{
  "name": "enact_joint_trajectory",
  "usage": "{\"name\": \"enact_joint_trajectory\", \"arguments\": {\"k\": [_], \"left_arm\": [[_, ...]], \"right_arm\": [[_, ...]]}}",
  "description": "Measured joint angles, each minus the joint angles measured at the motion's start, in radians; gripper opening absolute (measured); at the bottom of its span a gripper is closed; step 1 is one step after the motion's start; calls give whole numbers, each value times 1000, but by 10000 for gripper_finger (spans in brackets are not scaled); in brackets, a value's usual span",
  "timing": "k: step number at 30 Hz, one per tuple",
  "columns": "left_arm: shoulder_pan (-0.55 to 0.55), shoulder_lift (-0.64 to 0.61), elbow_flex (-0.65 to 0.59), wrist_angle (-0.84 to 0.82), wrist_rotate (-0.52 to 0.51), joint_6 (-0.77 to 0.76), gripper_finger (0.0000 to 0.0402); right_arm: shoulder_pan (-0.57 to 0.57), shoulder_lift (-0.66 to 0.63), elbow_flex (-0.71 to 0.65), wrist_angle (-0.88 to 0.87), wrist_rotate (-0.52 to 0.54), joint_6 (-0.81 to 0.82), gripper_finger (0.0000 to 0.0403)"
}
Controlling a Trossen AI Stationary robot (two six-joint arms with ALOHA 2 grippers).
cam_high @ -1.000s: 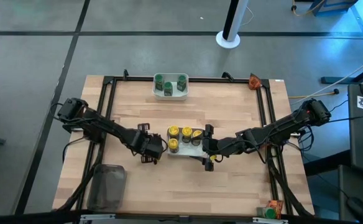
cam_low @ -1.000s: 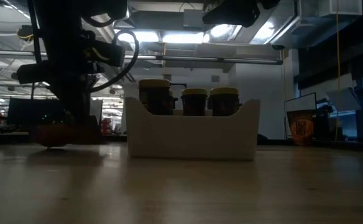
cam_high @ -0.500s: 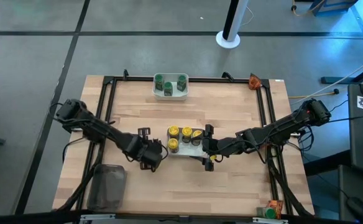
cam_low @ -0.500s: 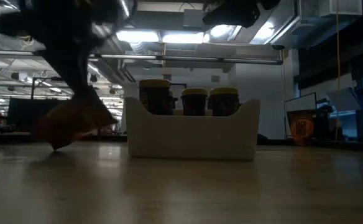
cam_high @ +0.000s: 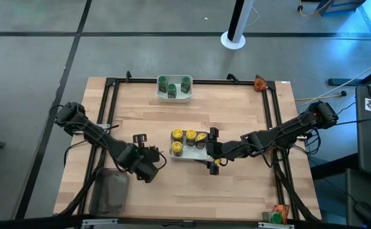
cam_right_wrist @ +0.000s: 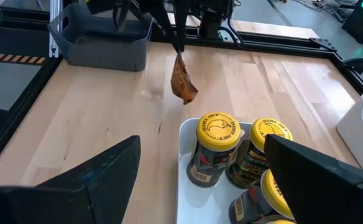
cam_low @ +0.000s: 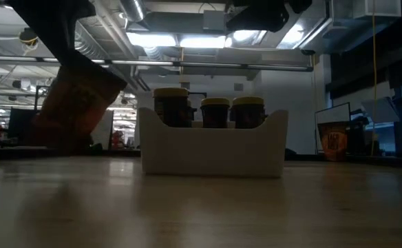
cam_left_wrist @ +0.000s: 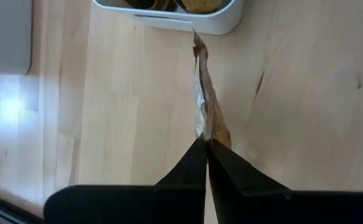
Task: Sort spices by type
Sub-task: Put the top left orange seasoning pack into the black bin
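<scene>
your left hand at nine o'clock on the bench pinches a brown-orange packet by its top edge; it hangs limp, light and floppy, so grip edges firmly. at centre, yellow-capped jars fill a white bowl. your right hand stays released at three o'clock.

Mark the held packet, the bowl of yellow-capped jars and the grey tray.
packet (cam_right_wrist: 183, 81), right wrist view, its middle.
bowl of yellow-capped jars (cam_low: 213, 150), low view, front wall.
grey tray (cam_right_wrist: 101, 46), right wrist view, near wall.
</scene>
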Motion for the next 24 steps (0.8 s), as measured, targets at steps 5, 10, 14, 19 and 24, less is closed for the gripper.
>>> {"name": "enact_joint_trajectory", "arguments": {"k": [5,10,14,19,24], "left_arm": [[-25,0,37,-18,0,-5,0],[-71,0,98,-64,1,-39,0],[-114,0,132,-117,1,-92,0],[-167,0,167,-174,27,-143,0],[-225,0,225,-198,73,-180,0]], "right_arm": [[0,0,0,0,0,0,340],[0,0,0,0,0,0,340],[0,0,0,0,0,0,340],[0,0,0,0,0,0,340],[0,0,0,0,0,0,340]]}}
